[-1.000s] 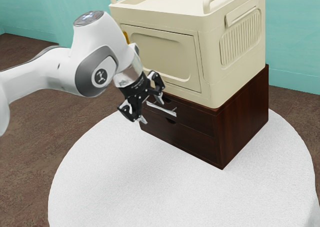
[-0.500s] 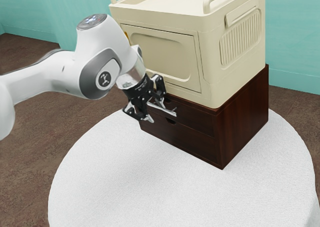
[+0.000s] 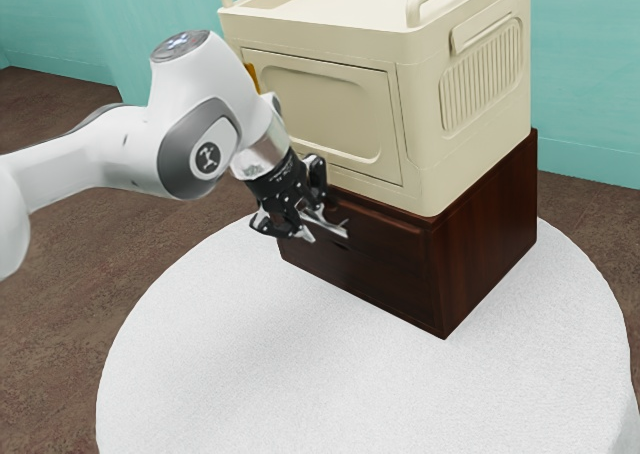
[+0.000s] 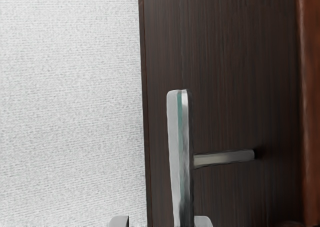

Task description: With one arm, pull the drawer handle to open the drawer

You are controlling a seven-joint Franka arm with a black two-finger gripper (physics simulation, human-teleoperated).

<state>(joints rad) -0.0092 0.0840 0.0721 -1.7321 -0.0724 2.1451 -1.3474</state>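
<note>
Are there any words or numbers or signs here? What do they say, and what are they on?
No words or numbers can be read.
Arm's side joint: a white sign, too small to make out.
Arm's top cap: pale marks, too small to read.
Gripper: pale specks, too small to read.

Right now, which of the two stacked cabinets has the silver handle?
The lower, dark brown cabinet: the silver handle sticks out from its front, by my gripper. The cream cabinet on top shows no silver handle.
</note>
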